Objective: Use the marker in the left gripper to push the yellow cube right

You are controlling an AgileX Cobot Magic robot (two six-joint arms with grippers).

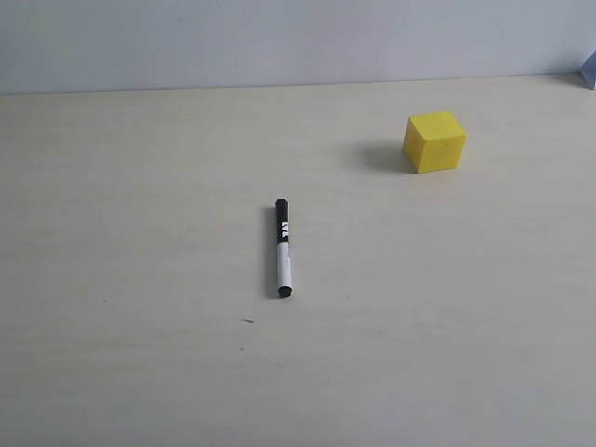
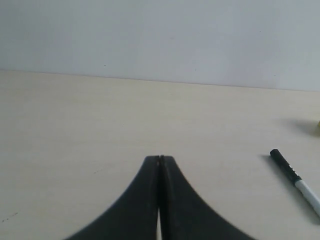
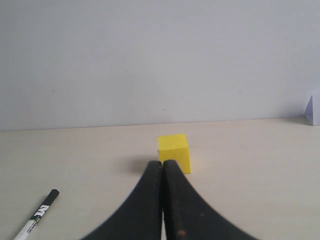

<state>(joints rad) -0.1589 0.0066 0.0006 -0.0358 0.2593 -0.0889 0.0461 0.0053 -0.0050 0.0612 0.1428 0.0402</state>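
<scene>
The marker (image 1: pixel 283 248) lies loose on the pale table (image 1: pixel 140 233), near the middle, black cap toward the far wall. It also shows in the left wrist view as the marker (image 2: pixel 296 182) and in the right wrist view as the marker (image 3: pixel 36 216). The yellow cube (image 1: pixel 435 142) rests at the back right, apart from the marker; the cube (image 3: pixel 174 152) stands just beyond my right gripper (image 3: pixel 162 162). My left gripper (image 2: pixel 160 157) is shut with nothing between its fingers, well away from the marker. My right gripper is shut and empty too. Neither gripper appears in the exterior view.
A white wall (image 1: pixel 279 37) runs along the table's far edge. A small pale bluish object (image 1: pixel 589 70) sits at the far right corner, seen also as the pale object (image 3: pixel 311 110) in the right wrist view.
</scene>
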